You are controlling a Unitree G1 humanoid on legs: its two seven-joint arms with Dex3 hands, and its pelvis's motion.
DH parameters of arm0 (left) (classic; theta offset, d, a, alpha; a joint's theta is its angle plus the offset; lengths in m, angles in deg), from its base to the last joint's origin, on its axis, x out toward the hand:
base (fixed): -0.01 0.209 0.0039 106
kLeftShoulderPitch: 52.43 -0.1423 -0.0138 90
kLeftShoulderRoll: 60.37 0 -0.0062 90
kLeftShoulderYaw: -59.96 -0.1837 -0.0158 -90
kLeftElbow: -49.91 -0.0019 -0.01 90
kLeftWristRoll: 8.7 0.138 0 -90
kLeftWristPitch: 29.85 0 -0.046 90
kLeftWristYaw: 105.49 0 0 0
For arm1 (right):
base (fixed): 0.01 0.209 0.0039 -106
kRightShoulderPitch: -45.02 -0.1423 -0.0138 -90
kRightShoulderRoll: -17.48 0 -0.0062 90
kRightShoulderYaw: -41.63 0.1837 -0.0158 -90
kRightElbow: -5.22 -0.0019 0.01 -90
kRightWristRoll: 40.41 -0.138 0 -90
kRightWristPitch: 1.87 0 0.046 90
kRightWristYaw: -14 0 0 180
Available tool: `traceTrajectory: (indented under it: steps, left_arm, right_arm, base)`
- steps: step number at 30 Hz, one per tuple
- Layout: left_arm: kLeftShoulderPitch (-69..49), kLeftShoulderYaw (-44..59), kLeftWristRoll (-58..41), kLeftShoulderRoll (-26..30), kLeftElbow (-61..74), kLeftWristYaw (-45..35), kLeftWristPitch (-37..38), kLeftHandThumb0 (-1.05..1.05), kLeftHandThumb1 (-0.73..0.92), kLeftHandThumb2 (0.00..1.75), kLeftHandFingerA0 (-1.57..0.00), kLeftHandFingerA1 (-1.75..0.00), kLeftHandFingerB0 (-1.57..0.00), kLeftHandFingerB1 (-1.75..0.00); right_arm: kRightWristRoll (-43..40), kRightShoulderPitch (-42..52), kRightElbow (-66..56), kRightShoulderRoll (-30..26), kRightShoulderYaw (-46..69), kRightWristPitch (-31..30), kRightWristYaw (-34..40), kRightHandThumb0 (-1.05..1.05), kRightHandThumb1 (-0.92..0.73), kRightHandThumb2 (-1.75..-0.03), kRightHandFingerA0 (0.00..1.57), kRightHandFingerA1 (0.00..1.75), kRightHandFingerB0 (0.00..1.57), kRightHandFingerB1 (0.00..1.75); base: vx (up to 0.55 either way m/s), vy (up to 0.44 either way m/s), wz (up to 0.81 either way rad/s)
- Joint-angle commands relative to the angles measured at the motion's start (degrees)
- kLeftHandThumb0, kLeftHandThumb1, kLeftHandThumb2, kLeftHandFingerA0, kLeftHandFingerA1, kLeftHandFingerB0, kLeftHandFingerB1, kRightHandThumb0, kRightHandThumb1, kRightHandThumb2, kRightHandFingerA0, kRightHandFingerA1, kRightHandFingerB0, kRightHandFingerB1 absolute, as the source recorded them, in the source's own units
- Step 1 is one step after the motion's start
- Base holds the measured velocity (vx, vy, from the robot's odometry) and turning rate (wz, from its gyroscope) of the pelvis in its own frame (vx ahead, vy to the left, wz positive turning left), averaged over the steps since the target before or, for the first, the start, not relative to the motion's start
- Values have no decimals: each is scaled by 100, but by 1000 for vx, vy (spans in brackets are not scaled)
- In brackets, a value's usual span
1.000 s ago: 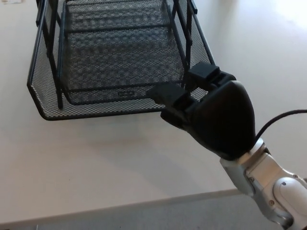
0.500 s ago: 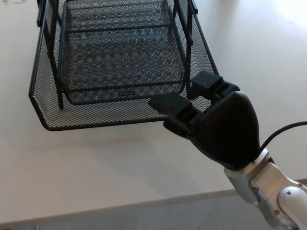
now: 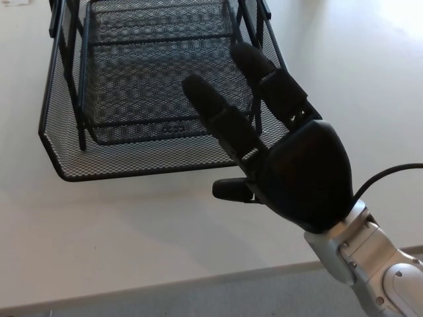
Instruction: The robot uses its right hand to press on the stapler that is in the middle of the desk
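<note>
While splayed, right hand [image 3: 284, 158] hides near right corner of mesh tray.

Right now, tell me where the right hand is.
In the head view, the right hand is at right of centre, open, its fingers stretched over the near right corner of the mesh tray.

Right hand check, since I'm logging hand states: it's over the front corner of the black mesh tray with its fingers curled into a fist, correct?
Not quite. The head view shows the right hand over the front corner of the black mesh tray, but its fingers are stretched out and apart, holding nothing.
</note>
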Motion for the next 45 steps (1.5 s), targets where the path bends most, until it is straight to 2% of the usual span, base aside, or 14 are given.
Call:
traceTrajectory:
  steps: [1,4,5,7,8,11,12,13,27,28,29,34,38,45]
  left_arm:
    - [-86,58,-36,-46,90,82,37,-78,59,101,-2,-31,-4,-23]
    - [-96,86,-67,-54,72,90,39,-80,59,99,-3,-31,-7,-22]
    - [-98,104,-87,-63,27,110,40,-79,76,65,0,-37,-3,-27]
    - [-91,97,-78,-64,1,117,52,-79,76,65,0,-37,-3,-27]
    - [-82,57,-18,-53,8,123,27,-77,59,99,-2,-31,-3,-23]
    - [-135,79,-42,-51,111,52,-45,-77,59,100,-2,-29,-3,-23]
    - [-169,99,-53,-33,164,26,-79,-76,59,100,-2,-30,-3,-24]
    - [-175,115,-63,-28,153,11,-95,-76,59,100,-2,-29,-3,-24]
    - [-256,276,-131,39,178,-28,-66,-76,59,99,-2,-31,-1,-23]
    - [-237,272,-126,45,125,10,-5,-80,74,64,0,-41,-2,-28]
    - [-161,218,-76,9,-41,126,105,-76,57,97,-2,-32,-6,-23]
    - [-125,153,20,1,-128,257,164,-83,60,99,0,-30,-7,-18]
    - [-133,199,-49,-8,-114,198,152,-77,57,97,-2,-35,-5,-23]
    - [-155,226,-85,-29,-150,199,140,-79,58,98,0,-31,-7,-20]
  right_arm:
    - [354,488,-1180,-397,184,-409,-1994,-105,-68,-61,0,0,0,0]
    - [339,630,-1504,-568,327,-334,-2073,-105,-66,-61,0,0,0,0]
    - [299,752,-1746,-730,473,-254,-2019,-105,-66,-61,0,0,0,0]
    - [271,807,-1835,-773,534,-218,-2051,-105,-66,-61,0,0,0,0]
    - [220,885,-2005,-862,630,-201,-2174,-104,-67,-61,0,0,0,0]
    - [-176,1348,-2683,-1445,1283,2,-2280,-99,-65,-62,0,0,0,0]
    - [-363,1453,-2784,-1608,1474,108,-2216,-102,-51,-92,0,0,0,2]
    - [-559,1627,-2927,-1809,1752,221,-2153,-99,-54,-99,0,8,0,5]
    - [-1920,4107,-3671,-2453,5534,946,-1642,-105,-60,-101,0,6,0,6]
    - [-2009,4228,-3618,-2444,5756,1043,-1584,-105,-60,-101,0,6,0,5]
    - [-2184,4561,-3473,-2369,6319,1217,-1430,-103,-59,-100,0,5,0,6]
    - [-2541,5044,-2233,-2462,7237,2130,-512,-97,-58,-97,0,0,10,25]
    - [-2422,5356,-838,-2643,7534,2218,-159,-99,-63,-99,0,0,2,13]
    - [-2123,4947,1754,-3044,7298,1971,969,-86,-59,-101,0,10,0,27]
  base:
    - [0,0,0]
    - [0,0,0]
    - [0,0,0]
    - [0,0,0]
    - [0,0,0]
    - [0,0,0]
    - [0,0,0]
    - [0,0,0]
    - [0,0,0]
    - [0,0,0]
    - [0,0,0]
    - [0,0,0]
    - [0,0,0]
    - [0,0,0]
